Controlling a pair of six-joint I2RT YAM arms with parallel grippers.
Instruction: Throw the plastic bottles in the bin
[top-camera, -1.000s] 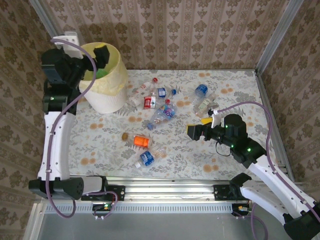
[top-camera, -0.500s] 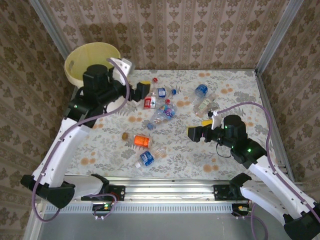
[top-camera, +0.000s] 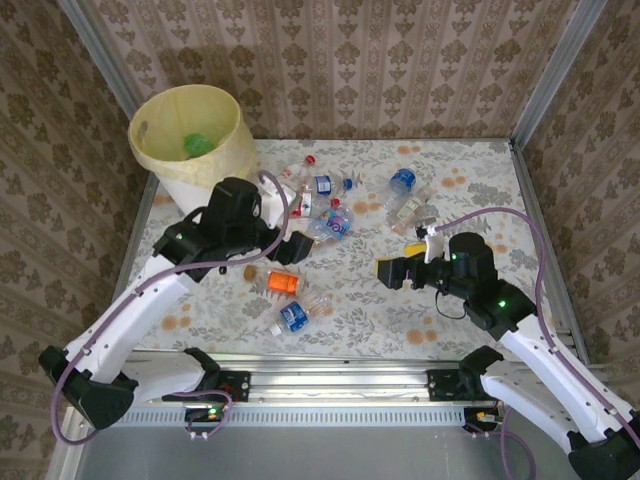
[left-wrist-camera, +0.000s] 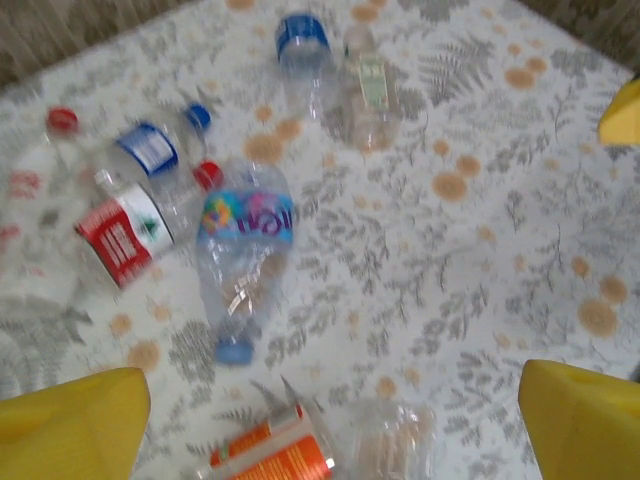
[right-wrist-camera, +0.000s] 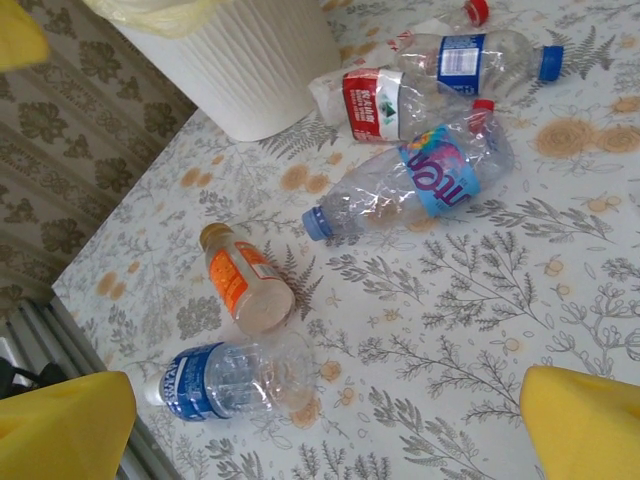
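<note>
The bin (top-camera: 170, 165), a white bucket with a pale yellow liner, stands at the far left with a green bottle (top-camera: 198, 146) inside. Several plastic bottles lie on the floral table. My left gripper (top-camera: 295, 250) hovers open well above an orange-label bottle (top-camera: 283, 283), which lies low between its yellow fingertips (left-wrist-camera: 70, 430), next to a clear bottle base (left-wrist-camera: 400, 450). A clear bottle with a colourful label (left-wrist-camera: 245, 250) lies ahead of it. My right gripper (top-camera: 388, 270) hangs open and empty right of centre, facing the orange-label bottle (right-wrist-camera: 245, 285) and a blue-label bottle (right-wrist-camera: 225, 375).
A red-label bottle (top-camera: 300, 205) and other clear bottles (top-camera: 325, 185) cluster beside the bin. Two more bottles (top-camera: 405, 197) lie at the far right, near the right arm. Metal frame posts and patterned walls close in the table on three sides.
My left arm has swung from above the bin down to the middle of the table, over the bottles. Its jaws have narrowed slightly. The right arm has barely moved.
</note>
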